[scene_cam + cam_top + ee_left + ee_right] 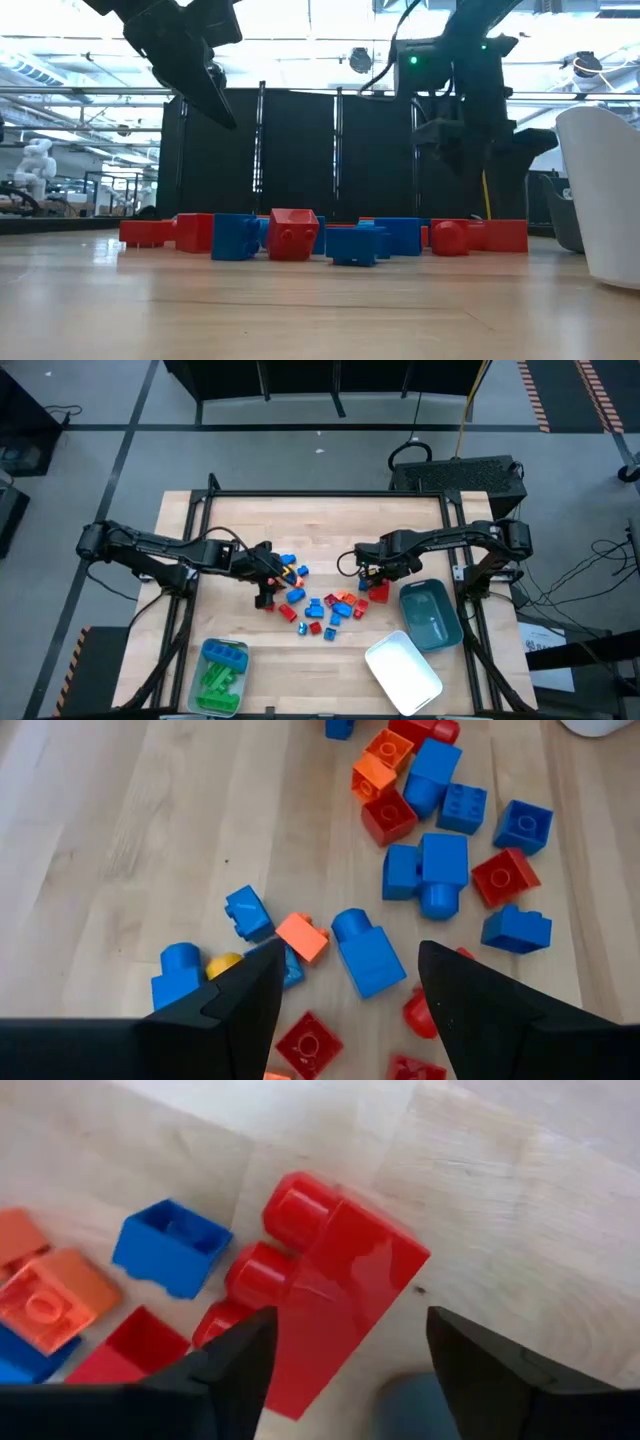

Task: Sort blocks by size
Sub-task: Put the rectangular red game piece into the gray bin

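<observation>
Your right gripper [345,1370] hangs jaws apart over a red brick [335,1285]; your left gripper [345,995], jaws apart, hovers above the blocks [320,600].

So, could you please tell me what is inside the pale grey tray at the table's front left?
The pale grey tray holds green blocks and a blue block; anything beneath them is covered.

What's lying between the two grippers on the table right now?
In the high view, loose blocks in blue, red and orange lie between the left gripper and the right gripper.
</observation>
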### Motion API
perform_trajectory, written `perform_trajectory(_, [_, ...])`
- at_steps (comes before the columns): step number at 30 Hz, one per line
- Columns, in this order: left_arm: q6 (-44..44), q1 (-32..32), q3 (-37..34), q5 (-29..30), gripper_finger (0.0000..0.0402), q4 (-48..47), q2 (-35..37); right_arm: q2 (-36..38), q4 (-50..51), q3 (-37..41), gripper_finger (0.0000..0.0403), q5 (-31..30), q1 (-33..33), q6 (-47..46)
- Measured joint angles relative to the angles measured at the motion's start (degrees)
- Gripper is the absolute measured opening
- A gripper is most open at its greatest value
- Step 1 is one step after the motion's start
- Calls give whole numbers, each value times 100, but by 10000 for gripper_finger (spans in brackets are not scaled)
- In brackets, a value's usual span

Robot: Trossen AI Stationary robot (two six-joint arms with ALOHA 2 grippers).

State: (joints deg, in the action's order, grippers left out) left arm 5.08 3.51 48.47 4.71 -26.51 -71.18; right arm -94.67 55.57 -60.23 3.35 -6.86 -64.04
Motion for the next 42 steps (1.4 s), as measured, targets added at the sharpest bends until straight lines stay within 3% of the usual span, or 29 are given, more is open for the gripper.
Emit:
perform_trajectory(7, [-58,39,-2,0,233,-3,0,-268,-550,0,267,3,-19,-147])
perform_trajectory(19, [-101,39,-2,2,233,-12,0,-707,-869,-13,246,7,-21,-31])
perform_trajectory(32, [-94,39,-2,2,233,10,0,-687,-1037,-20,117,159,-70,389])
perform_trajectory(42, [-90,39,-2,4,233,47,0,-542,-1525,3,51,-134,-70,674])
